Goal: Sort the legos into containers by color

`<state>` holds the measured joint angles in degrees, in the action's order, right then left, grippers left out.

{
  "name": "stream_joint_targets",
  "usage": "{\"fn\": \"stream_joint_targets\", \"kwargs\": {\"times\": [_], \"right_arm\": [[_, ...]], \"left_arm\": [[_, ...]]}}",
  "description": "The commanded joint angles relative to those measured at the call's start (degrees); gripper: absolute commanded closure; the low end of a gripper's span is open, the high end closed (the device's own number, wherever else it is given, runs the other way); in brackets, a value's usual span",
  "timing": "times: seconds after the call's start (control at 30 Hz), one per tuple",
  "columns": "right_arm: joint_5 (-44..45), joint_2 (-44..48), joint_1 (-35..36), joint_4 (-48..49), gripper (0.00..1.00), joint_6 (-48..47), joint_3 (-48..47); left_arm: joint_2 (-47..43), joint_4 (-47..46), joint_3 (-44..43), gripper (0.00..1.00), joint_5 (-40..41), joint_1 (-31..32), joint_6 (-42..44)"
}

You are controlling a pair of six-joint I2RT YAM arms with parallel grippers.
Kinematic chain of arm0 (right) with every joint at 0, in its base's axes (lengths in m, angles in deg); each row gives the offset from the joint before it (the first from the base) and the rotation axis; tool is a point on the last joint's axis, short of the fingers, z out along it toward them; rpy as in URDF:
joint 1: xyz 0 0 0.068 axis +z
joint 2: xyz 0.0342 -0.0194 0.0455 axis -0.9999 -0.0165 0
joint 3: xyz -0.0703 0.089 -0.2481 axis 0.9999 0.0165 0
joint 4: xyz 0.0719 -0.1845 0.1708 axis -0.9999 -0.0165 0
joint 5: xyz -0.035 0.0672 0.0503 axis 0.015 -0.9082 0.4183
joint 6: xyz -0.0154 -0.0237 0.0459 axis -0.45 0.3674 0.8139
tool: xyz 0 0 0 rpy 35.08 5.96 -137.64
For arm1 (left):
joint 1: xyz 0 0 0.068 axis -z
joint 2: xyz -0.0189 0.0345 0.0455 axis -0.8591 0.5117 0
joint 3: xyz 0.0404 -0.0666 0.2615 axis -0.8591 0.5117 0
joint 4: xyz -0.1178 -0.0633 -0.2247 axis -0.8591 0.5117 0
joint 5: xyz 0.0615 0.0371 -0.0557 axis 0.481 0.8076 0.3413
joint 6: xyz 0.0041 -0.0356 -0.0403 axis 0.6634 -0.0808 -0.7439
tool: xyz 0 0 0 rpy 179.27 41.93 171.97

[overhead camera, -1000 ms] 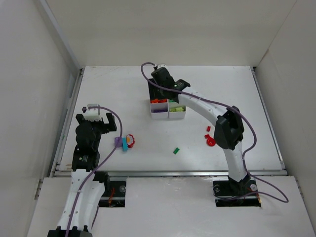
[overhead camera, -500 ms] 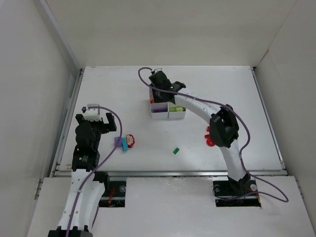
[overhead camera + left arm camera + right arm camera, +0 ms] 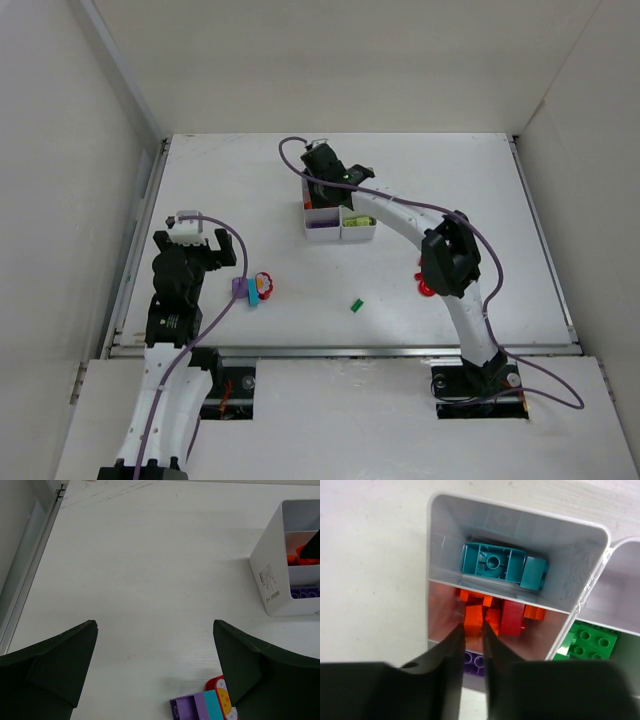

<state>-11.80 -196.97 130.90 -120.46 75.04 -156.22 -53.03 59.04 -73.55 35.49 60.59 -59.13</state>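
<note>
A white table (image 3: 250,190) is sitting inside plain white walls (image 3: 350,60). A small white tray (image 3: 341,236) of square compartments is standing toward the middle of the far edge.

The right gripper (image 3: 474,630) is hanging over the tray's left column. Its fingers are drawn close, pinching an orange brick (image 3: 474,616) at the middle compartment, which is holding orange pieces and a red brick (image 3: 512,617). A teal brick (image 3: 500,567) is lying in the compartment beyond, purple bricks (image 3: 472,661) in the nearer one, and green bricks (image 3: 585,640) in the right column.

The left gripper (image 3: 155,665) is hovering by the left edge, fingers spread wide. Just beside it, a purple, teal and red cluster (image 3: 210,706) is lying on the table.

A dark green brick (image 3: 356,305) is lying near the middle of the near edge. Red pieces (image 3: 424,287) are showing toward the right edge, partly hidden by the right arm (image 3: 455,265).
</note>
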Motion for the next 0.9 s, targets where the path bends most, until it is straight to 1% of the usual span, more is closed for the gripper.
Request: {"fn": "stream_joint_targets", "kwargs": {"times": [0.0, 0.03, 0.07, 0.1, 0.17, 0.2, 0.23, 0.27, 0.33, 0.43, 0.63, 0.67, 0.7, 0.77, 0.87], "right_arm": [[0.7, 1.1, -0.3, 0.4, 0.8, -0.1, -1.7], [0.7, 1.1, -0.3, 0.4, 0.9, -0.1, -1.7], [0.7, 1.1, -0.3, 0.4, 0.95, -0.1, -1.7], [0.7, 1.1, -0.3, 0.4, 0.97, -0.1, -1.7], [0.7, 0.6, -0.3, -0.1, 0.96, -0.1, -1.7], [0.7, 0.5, -0.3, -0.8, 0.75, -0.1, -2.4], [0.7, -0.1, -0.3, -0.8, 0.59, -0.1, -2.4], [0.7, -0.1, -0.3, -1.5, 0.47, -0.1, -2.9], [0.7, -0.1, -0.3, -2.1, 0.31, -0.1, -2.9], [0.7, -0.1, -0.3, -2.1, 0.27, -0.1, -2.9], [1.3, 1.1, -0.3, -1.5, 0.27, -0.6, -2.4], [1.3, 1.7, -0.3, -1.5, 0.31, -0.6, -2.4], [1.3, 2.3, -0.3, -1.5, 0.32, -0.6, -2.4], [-0.5, 3.4, -0.3, -1.5, 0.32, -1.3, -2.4], [-0.5, 7.8, -0.3, 0.1, 0.32, -2.5, -0.6]], "left_arm": [[-0.9, -2.9, -0.1, 0.0, -0.9, -0.3, 0.1], [-0.9, -2.9, -0.1, 0.0, -0.9, -0.3, 0.1], [-0.9, -2.9, -0.1, 0.0, -0.9, -0.3, 0.1], [-0.9, -2.9, -0.1, 0.0, -0.9, -0.3, 0.1], [-0.9, -2.9, -0.1, 0.0, -0.9, -0.3, 0.1], [-0.9, -2.9, -0.1, 0.0, -0.9, -0.3, 0.1], [-0.9, -2.9, -0.1, 0.0, -0.9, -0.3, 0.1], [-0.9, -2.9, -0.1, 0.0, -0.9, -0.3, 0.1], [-0.9, -2.9, -0.1, 0.0, -0.9, -0.3, 0.1], [-0.9, -2.9, -0.1, 0.0, -0.9, -0.3, 0.1], [-0.9, -2.9, -0.1, 0.0, -0.9, -0.3, 0.1], [-0.9, -2.9, -0.1, 0.0, -0.9, -0.3, 0.1], [-0.9, -2.9, -0.1, 0.0, -0.9, -0.3, 0.1], [-0.9, -2.9, -0.1, 0.0, -0.9, -0.3, 0.1], [-0.9, -2.9, -0.1, 0.0, -0.9, -0.3, 0.1]]}}
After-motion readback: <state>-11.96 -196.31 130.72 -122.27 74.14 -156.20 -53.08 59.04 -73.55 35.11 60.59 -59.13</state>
